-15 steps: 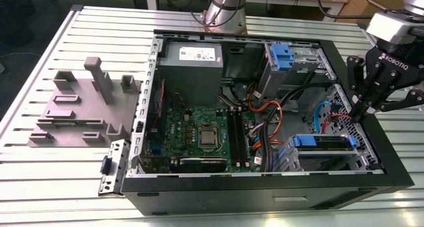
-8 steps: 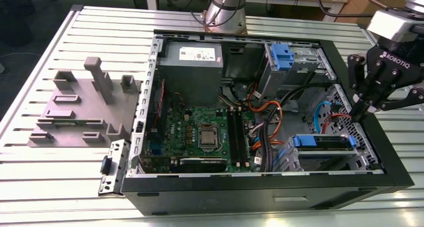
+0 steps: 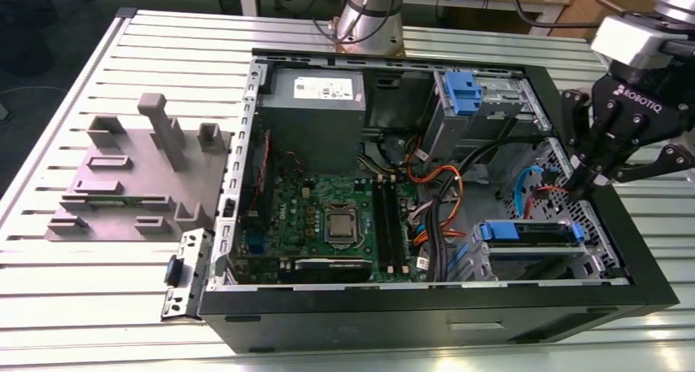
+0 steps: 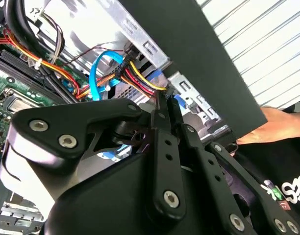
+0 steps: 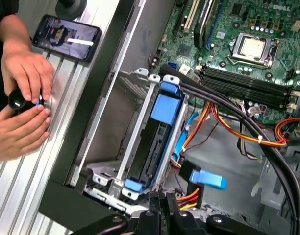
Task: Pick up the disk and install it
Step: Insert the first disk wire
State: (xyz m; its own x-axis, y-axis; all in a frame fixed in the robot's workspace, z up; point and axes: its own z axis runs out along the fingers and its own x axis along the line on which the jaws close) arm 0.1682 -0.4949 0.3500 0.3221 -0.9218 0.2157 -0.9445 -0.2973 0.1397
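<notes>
In the exterior view the gripper hung over the open case at that view's right, above the drive cage. The disk already sat in the cage, blue rails showing, apart from the fingertips.

In the second wrist view the fingers were closed on the power cable, their tips right at the yellow-and-red power plug; a blue data cable looped beside it. A hand rested outside the case wall.

In the first wrist view the disk stood seated between the cage rails, and the blue connector lay loose just beside it. Two hands worked a knob by a phone.

Judging from this, working well here means keeping hold of the power cable and plugging it into the disk.
</notes>
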